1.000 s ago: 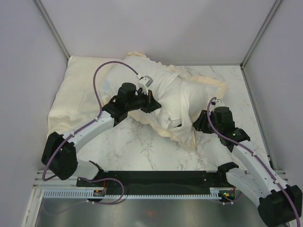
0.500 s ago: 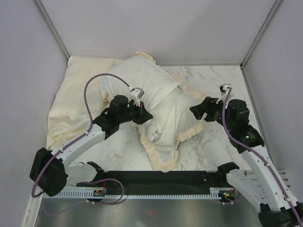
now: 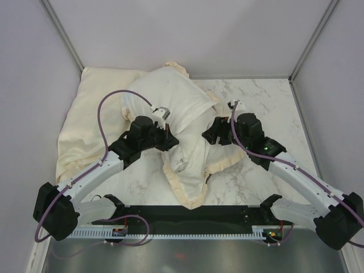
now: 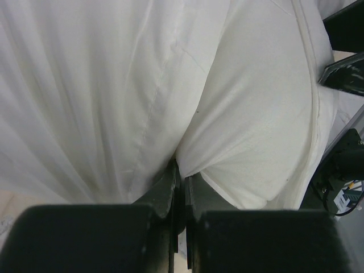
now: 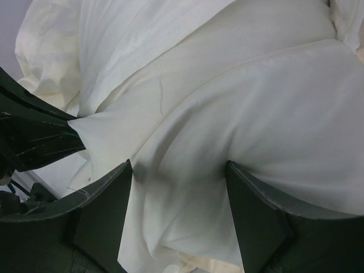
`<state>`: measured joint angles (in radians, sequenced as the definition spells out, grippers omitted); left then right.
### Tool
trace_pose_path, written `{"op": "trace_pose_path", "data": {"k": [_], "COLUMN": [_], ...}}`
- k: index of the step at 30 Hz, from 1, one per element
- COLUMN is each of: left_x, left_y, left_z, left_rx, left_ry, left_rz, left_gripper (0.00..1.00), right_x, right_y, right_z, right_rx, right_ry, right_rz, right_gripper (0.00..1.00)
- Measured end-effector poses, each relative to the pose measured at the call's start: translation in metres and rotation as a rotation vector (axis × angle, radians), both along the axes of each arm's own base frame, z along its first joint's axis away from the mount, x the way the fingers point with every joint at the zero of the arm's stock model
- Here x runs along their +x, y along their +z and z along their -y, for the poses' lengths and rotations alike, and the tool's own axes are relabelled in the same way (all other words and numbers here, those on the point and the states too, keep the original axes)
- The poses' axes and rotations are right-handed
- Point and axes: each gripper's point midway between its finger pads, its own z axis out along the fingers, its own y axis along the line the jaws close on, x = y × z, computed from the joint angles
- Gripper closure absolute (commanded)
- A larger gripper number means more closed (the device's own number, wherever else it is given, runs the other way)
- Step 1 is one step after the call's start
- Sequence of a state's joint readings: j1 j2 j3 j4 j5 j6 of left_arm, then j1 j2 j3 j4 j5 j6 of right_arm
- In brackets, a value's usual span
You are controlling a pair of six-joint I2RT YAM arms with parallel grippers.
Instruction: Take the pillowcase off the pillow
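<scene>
The pillowcase lies bunched in the middle of the table, whitish side out, with its cream frill trailing toward the near edge. At its far end a plump white bulge is the pillow; I cannot tell whether it is bare or covered there. My left gripper is shut on a pinch of white pillowcase fabric, which fans out from the jaws. My right gripper stands open against the bundle's right side. White cloth bulges between its two dark fingers, and the gripper is not closed on it.
A flat pale-yellow cloth covers the table's far left up to the left wall. Grey walls close in the back and both sides. Bare marble table shows at the right and in front of the bundle. The left gripper's dark tip shows in the right wrist view.
My right gripper opened and swung from the near right in against the bundle's right side. The left arm drew back, and the frilled end of the pillowcase slid toward the near edge.
</scene>
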<state>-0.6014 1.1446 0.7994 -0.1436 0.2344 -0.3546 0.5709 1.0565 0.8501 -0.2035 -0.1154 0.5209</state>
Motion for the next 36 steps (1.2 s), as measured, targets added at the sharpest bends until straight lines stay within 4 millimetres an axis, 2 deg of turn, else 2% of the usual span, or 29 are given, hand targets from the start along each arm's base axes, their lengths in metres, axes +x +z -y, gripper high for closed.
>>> {"op": "trace_pose_path", "data": {"k": [2, 5, 6, 10, 19, 21, 25, 28, 32, 36], "left_x": [0.0, -0.001, -0.001, 0.001, 0.009, 0.014, 0.025, 0.032, 0.042, 0.041], "left_y": [-0.002, -0.005, -0.005, -0.006, -0.004, 0.0, 0.011, 0.02, 0.028, 0.037], "left_z": [-0.002, -0.005, -0.006, -0.01, -0.014, -0.014, -0.022, -0.028, -0.039, -0.043], "left_rx": [0.007, 0.023, 0.026, 0.041, 0.063, 0.069, 0.086, 0.082, 0.066, 0.044], "left_ry": [0.005, 0.02, 0.022, 0.042, 0.087, 0.103, 0.156, 0.184, 0.218, 0.217], "left_rz": [-0.006, -0.013, -0.015, -0.011, 0.006, 0.012, 0.027, 0.037, 0.043, 0.055], "left_gripper": [0.98, 0.98, 0.98, 0.98, 0.98, 0.98, 0.98, 0.98, 0.98, 0.98], "right_x": [0.001, 0.003, 0.005, 0.014, 0.012, 0.009, 0.004, -0.002, -0.002, 0.002], "right_y": [-0.011, -0.025, -0.029, -0.04, -0.023, -0.018, -0.014, -0.014, -0.015, -0.022], "right_z": [-0.009, -0.018, -0.019, -0.02, -0.004, 0.008, 0.049, 0.072, 0.096, 0.112], "right_rx": [-0.033, -0.086, -0.102, -0.144, -0.178, -0.197, -0.271, -0.309, -0.325, -0.335], "right_ry": [-0.003, -0.02, -0.031, -0.084, -0.163, -0.204, -0.323, -0.378, -0.437, -0.475], "right_rz": [-0.015, -0.028, -0.032, -0.05, -0.024, -0.011, -0.008, -0.017, -0.034, -0.06], "right_gripper": [0.27, 0.51, 0.7, 1.0, 1.0, 1.0, 1.0, 1.0, 1.0, 1.0]}}
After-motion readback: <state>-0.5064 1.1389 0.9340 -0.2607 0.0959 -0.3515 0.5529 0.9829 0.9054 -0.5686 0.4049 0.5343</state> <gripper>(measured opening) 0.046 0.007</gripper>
